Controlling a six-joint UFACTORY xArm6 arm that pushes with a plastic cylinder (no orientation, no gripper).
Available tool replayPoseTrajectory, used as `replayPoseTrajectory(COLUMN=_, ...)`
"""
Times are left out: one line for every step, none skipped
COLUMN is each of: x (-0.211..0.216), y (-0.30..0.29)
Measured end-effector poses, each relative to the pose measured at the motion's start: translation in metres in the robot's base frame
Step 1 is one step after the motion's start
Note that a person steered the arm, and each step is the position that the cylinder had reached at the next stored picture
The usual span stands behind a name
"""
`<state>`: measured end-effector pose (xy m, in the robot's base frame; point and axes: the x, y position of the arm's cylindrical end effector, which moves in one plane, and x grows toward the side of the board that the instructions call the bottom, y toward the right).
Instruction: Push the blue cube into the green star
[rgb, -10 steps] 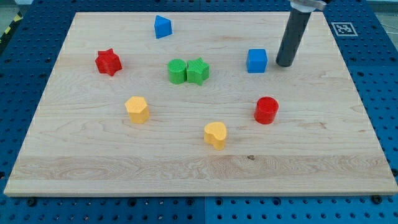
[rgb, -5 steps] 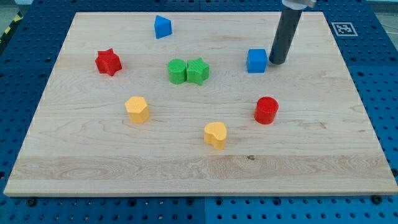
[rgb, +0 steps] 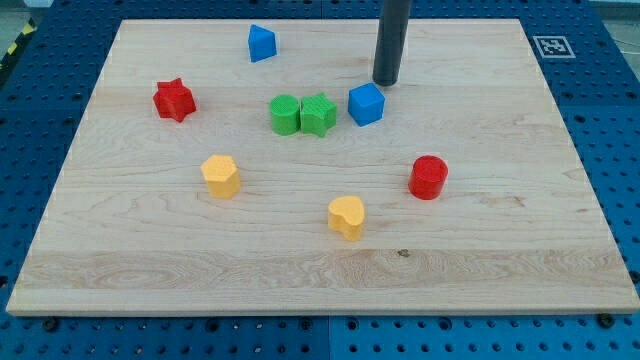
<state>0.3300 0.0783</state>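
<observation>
The blue cube (rgb: 366, 104) lies near the middle of the wooden board, turned at an angle, a short gap to the right of the green star (rgb: 319, 114). A second green block (rgb: 285, 114) touches the star's left side. My tip (rgb: 386, 81) is just above and to the right of the blue cube, at its upper corner; I cannot tell if they touch.
A blue pointed block (rgb: 261, 43) lies near the top edge. A red star (rgb: 174, 100) is at the left. A yellow block (rgb: 220, 176) and a yellow heart (rgb: 347, 216) lie lower down. A red cylinder (rgb: 428, 177) is at the lower right.
My tip moved left from the cube's right side to its upper right corner. The blue cube slid left toward the green star and turned.
</observation>
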Motion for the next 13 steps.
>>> replayPoseTrajectory(x=0.018, y=-0.001)
replayPoseTrajectory(x=0.026, y=-0.001)
replayPoseTrajectory(x=0.030, y=-0.002)
replayPoseTrajectory(x=0.009, y=-0.002)
replayPoseTrajectory(x=0.029, y=-0.002)
replayPoseTrajectory(x=0.029, y=-0.002)
replayPoseTrajectory(x=0.046, y=-0.002)
replayPoseTrajectory(x=0.046, y=-0.002)
replayPoseTrajectory(x=0.051, y=-0.003)
replayPoseTrajectory(x=0.052, y=-0.005)
replayPoseTrajectory(x=0.053, y=-0.006)
replayPoseTrajectory(x=0.052, y=-0.006)
replayPoseTrajectory(x=0.052, y=-0.006)
